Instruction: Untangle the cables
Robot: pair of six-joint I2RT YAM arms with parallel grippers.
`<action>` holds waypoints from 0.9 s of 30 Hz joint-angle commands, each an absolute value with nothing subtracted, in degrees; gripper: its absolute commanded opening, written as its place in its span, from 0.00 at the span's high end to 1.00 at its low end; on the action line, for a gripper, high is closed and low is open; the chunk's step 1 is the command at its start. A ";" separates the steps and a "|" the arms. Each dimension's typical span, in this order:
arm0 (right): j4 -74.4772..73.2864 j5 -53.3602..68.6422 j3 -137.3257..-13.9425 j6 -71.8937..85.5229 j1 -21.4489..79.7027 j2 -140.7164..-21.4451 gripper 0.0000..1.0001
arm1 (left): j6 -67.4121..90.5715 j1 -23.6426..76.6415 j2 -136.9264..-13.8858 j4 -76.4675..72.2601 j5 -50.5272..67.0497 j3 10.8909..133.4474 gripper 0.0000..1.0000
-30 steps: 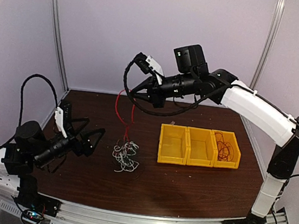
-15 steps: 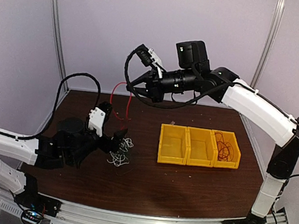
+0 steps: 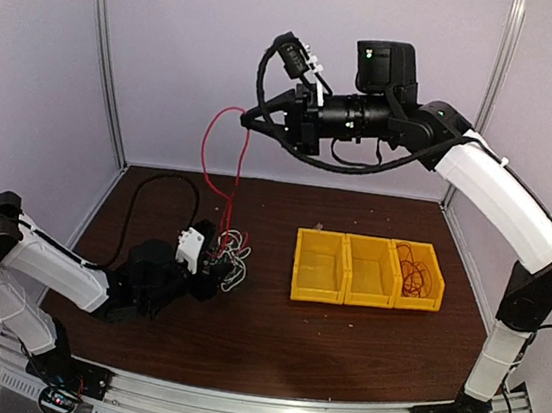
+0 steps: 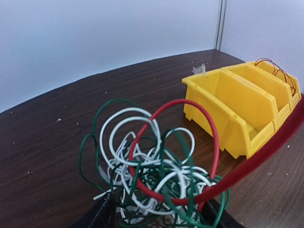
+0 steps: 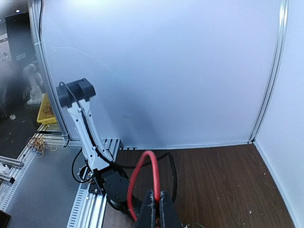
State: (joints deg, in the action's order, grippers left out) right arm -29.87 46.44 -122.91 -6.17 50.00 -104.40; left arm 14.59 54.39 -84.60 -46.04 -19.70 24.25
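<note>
Cables (image 3: 233,253) (image 4: 156,175) in white, green and red hang knotted in one bundle above the dark wooden worktop (image 3: 339,345), left of centre. The left arm stretches low across the near left of the worktop, and its left tool (image 3: 217,262) (image 4: 159,219) sits right at the bundle. In the left wrist view its two dark fingers (image 4: 100,217) stand apart at the bottom edge with the foot of the tangle between them. Whether they press on the wires or merely flank them cannot be told.

Just right of the bundle and apart from it stands a row of three yellow bins (image 3: 320,272) (image 4: 237,102), side by side and touching. The rightmost bin holds a loose coil of red and dark wire (image 3: 413,268) (image 4: 280,73); the other two show only yellow inside.

One red cable (image 3: 224,155) (image 4: 202,128) (image 5: 141,173) loops out of the tangle and climbs steeply, bowing to the left. It rises to the right tool (image 3: 252,119) (image 5: 156,209), held high above the far side of the worktop. That tool is clenched on the red cable, its fingertips pinched together with the strand between them. Behind it rise pale wall panels with metal uprights.
</note>
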 commanded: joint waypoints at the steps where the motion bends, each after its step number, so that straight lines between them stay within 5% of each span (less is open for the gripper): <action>1: -29.87 46.08 -133.59 -7.12 47.78 -100.18 1.00 | 18.25 53.88 -85.69 -54.53 -18.19 19.01 0.39; 21: -27.99 52.65 -140.46 -4.31 41.20 -99.00 1.00 | 21.52 53.79 -83.93 -55.28 -21.65 13.04 0.44; 27: -27.53 51.37 -133.74 -5.43 40.49 -97.45 1.00 | 21.09 53.84 -74.36 -47.77 -22.21 14.06 0.33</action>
State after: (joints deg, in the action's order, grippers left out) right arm -28.60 51.48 -137.86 -4.78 40.97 -99.31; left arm 21.17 54.08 -80.90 -50.17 -20.91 13.10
